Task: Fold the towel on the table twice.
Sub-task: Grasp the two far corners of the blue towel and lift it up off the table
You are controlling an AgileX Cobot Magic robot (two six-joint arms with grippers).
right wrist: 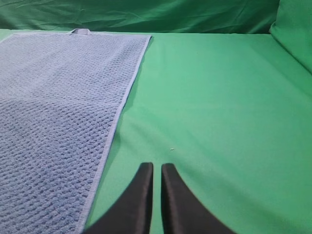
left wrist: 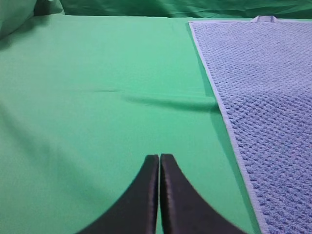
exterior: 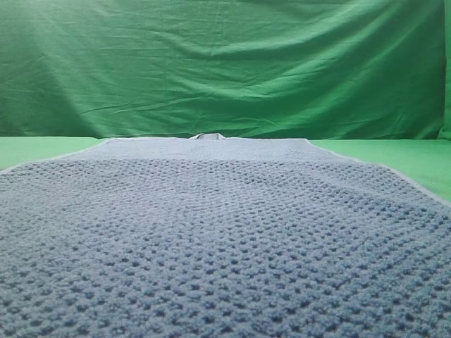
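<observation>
at the bottom of each wrist view, the left gripper (left wrist: 159, 163) is seen pressed closed and the right gripper (right wrist: 157, 170) nearly closed, both empty over the table (left wrist: 97, 97); the towel (exterior: 225, 239) lies flat across the frame's middle; soft, limp, light handling is expected; near corners should be pinched; the white tag (exterior: 208, 136) sits at the far edge.

Your left gripper (left wrist: 159, 161), two black curved fingers pressed together, hovers empty just left of the blue-grey waffle-weave towel (left wrist: 263, 97). Your right gripper (right wrist: 156, 168), black fingers nearly together with a thin slit between them, hovers empty just right of that towel.
</observation>
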